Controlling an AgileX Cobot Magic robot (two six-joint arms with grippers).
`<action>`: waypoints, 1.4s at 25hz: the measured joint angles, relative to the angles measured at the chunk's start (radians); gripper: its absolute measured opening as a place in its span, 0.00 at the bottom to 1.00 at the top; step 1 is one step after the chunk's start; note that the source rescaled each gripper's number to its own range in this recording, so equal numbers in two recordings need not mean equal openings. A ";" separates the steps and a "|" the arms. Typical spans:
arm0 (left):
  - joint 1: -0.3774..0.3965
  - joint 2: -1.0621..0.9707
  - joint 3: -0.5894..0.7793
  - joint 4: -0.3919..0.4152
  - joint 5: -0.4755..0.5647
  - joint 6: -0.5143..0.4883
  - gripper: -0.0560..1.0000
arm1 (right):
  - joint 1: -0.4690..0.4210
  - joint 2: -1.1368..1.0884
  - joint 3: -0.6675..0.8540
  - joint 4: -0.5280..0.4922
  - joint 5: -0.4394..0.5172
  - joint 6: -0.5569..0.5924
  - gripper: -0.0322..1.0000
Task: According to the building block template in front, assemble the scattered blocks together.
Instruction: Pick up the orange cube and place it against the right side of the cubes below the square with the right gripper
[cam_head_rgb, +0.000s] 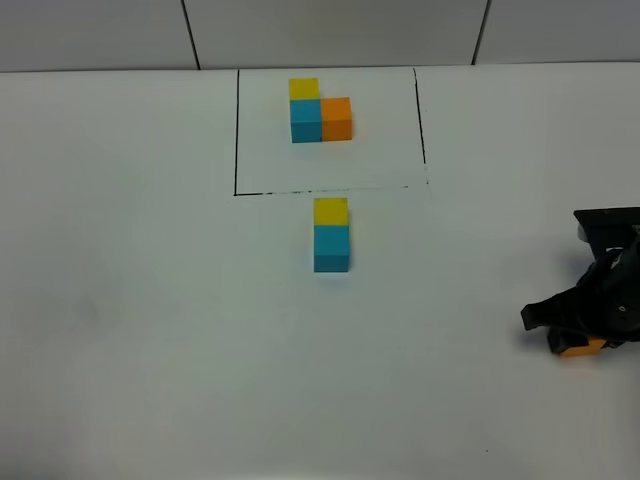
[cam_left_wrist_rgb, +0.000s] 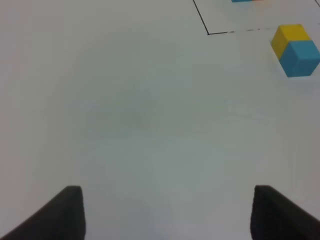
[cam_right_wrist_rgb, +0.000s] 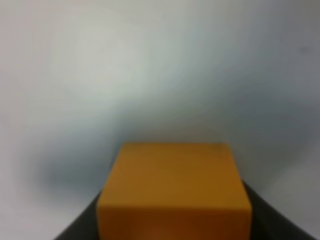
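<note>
The building block template is a yellow, blue and orange cluster inside a thin black outline at the far middle. Its outline corner shows in the left wrist view. The loose yellow cube and light blue cube touch in a line just in front of the outline; both show in the left wrist view. My right gripper is low at the right edge, shut on the orange cube. My left gripper is open and empty over bare table.
The white table runs wide on the left and front. A grey panelled wall stands behind the template. The left arm is out of the exterior high view.
</note>
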 joint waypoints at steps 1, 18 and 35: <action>0.000 0.000 0.000 0.000 0.000 0.000 0.51 | 0.010 0.002 -0.008 -0.009 0.010 -0.026 0.06; 0.000 0.000 0.000 0.000 0.000 0.000 0.51 | 0.348 0.305 -0.693 -0.209 0.520 -0.742 0.06; 0.000 0.000 0.000 0.000 0.000 0.000 0.51 | 0.414 0.448 -0.885 -0.109 0.462 -0.852 0.06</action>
